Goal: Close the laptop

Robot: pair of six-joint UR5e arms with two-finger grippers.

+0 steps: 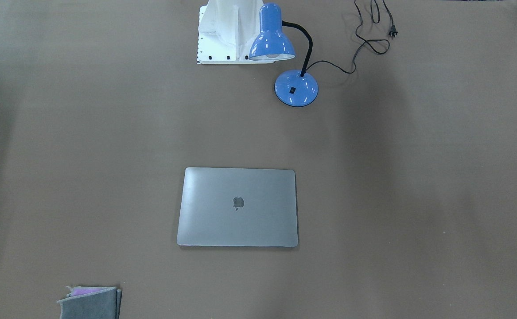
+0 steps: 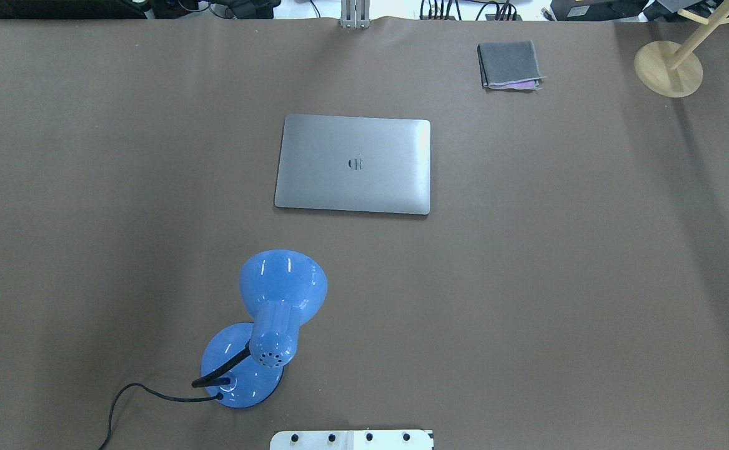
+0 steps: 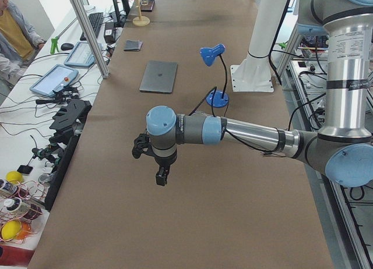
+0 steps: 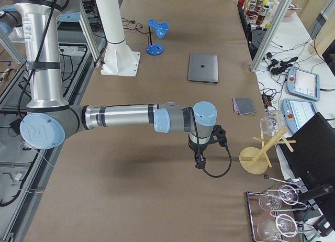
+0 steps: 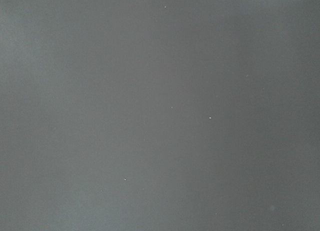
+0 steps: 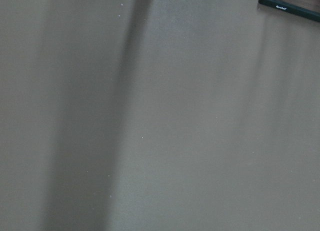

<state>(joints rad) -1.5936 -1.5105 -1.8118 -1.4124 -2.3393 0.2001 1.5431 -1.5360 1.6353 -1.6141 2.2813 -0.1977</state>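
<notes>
**Operator:** From across the table, what do you see?

**Robot:** The laptop (image 1: 238, 206) lies flat on the brown table (image 1: 417, 177), lid down, logo up. Neither of my grippers is in this view. A blue lamp (image 1: 285, 53) stands beyond the laptop and a folded cloth (image 1: 91, 302) lies at the near corner.

**Operator:** And from overhead?

**Robot:** The same closed laptop (image 2: 354, 164), with no jaws of mine near it. The lamp (image 2: 264, 331) is on my side of it and the cloth (image 2: 509, 64) is off at the far edge.

**Operator:** From your left end?

**Robot:** My left gripper (image 3: 160, 177) hangs over bare table, pointing down. The laptop (image 3: 158, 77) is well beyond it. I cannot tell from this view whether the jaws are parted or pressed together.

**Operator:** From your right end?

**Robot:** My right gripper (image 4: 199, 161) also hangs over bare table, and the laptop (image 4: 203, 67) is well apart from it — so the laptop sits between my two grippers. Again I cannot tell how the jaws stand.

**Operator:** And the wrist cameras?

**Robot:** The left one shows only table cover. The right one shows table cover and the corner of a black frame (image 6: 290, 3) — no jaws in either.
</notes>
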